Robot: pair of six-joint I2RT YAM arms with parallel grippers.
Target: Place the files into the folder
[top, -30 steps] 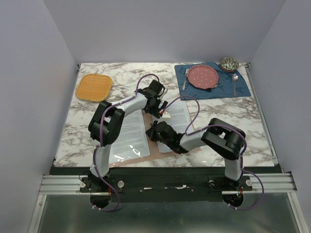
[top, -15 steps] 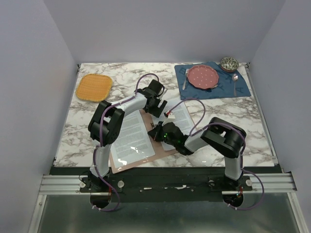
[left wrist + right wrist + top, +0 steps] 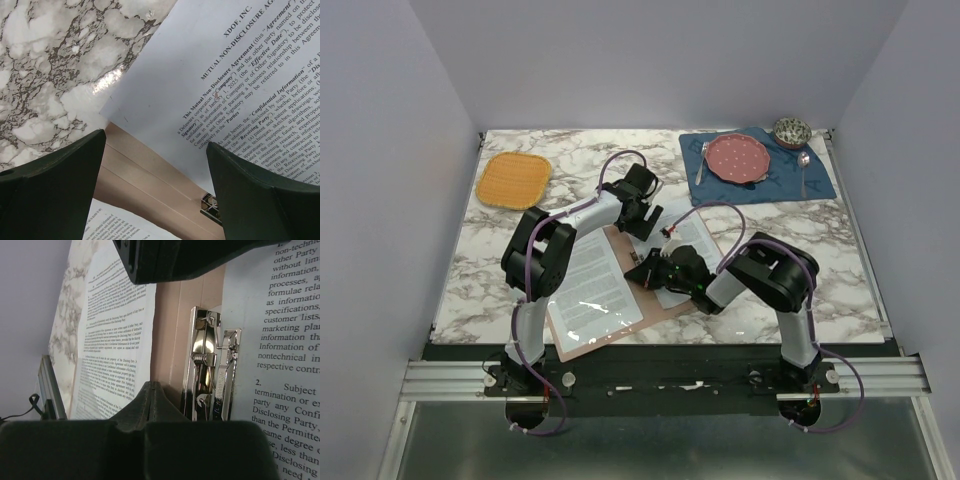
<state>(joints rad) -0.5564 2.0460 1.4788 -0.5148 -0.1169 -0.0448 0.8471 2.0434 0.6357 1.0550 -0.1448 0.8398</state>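
Note:
The pinkish-brown folder (image 3: 600,341) lies open and flat on the marble table, a metal clip (image 3: 210,365) at its spine. Two files lie on it, one printed sheet (image 3: 592,285) on the left half and another (image 3: 692,245) on the right half. My left gripper (image 3: 645,221) hovers open over the far end of the spine (image 3: 150,175), with nothing between its fingers (image 3: 55,185). My right gripper (image 3: 643,272) is shut and empty, its tip (image 3: 153,386) down on the bare spine strip just beside the clip, between the two sheets.
An orange woven mat (image 3: 514,178) lies at the far left. At the far right a blue placemat (image 3: 765,180) carries a pink plate (image 3: 737,158), a fork and a spoon, with a small bowl (image 3: 792,131) behind it.
The folder with both sheets has swung round, its near-left corner sliding towards the table's front edge. My shut right gripper has turned, its tip staying about where it was. The left gripper has stayed in place.

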